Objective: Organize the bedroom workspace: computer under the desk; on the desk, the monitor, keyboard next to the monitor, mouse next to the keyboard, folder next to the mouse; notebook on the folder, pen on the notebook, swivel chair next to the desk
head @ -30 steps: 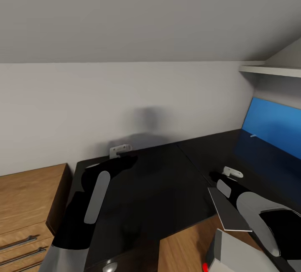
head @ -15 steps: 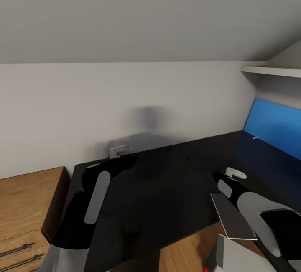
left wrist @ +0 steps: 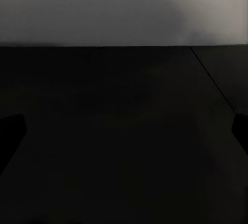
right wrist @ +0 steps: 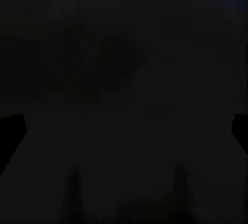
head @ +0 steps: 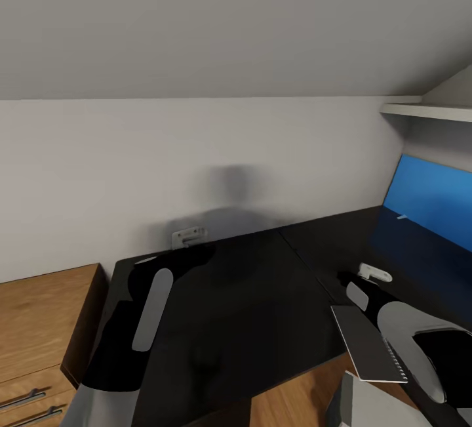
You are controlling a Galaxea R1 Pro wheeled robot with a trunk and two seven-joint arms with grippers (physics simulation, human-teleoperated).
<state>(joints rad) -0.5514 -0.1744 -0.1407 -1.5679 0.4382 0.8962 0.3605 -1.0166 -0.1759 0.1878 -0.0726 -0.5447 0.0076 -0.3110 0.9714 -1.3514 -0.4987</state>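
Note:
The black-topped desk (head: pixel 249 309) runs along the wall, with its blue back panel (head: pixel 432 207) at the right. My left gripper (head: pixel 189 237) hovers over the desk's far left part. The left wrist view shows its fingertips (left wrist: pixel 10 136) spread wide above the bare top, so it is open. My right gripper (head: pixel 375 274) hangs over the desk's inner corner and is also open, with dark fingertips (right wrist: pixel 10 131) at the picture's sides. A flat grey slab with a spiral binding on one edge, the notebook (head: pixel 367 345), stands tilted under my right forearm. Below it is the light grey computer (head: pixel 373 407).
A low light-wood cabinet (head: pixel 39 322) with long handles adjoins the desk's left end. A white shelf (head: pixel 426 111) juts from the wall above the blue panel. Wood floor (head: pixel 288 394) shows in the desk's inner angle.
The whole picture has shifted, so the camera moved: cabinet and computer sit lower and further out. Both arms keep their pose. The notebook's spiral-bound edge now shows.

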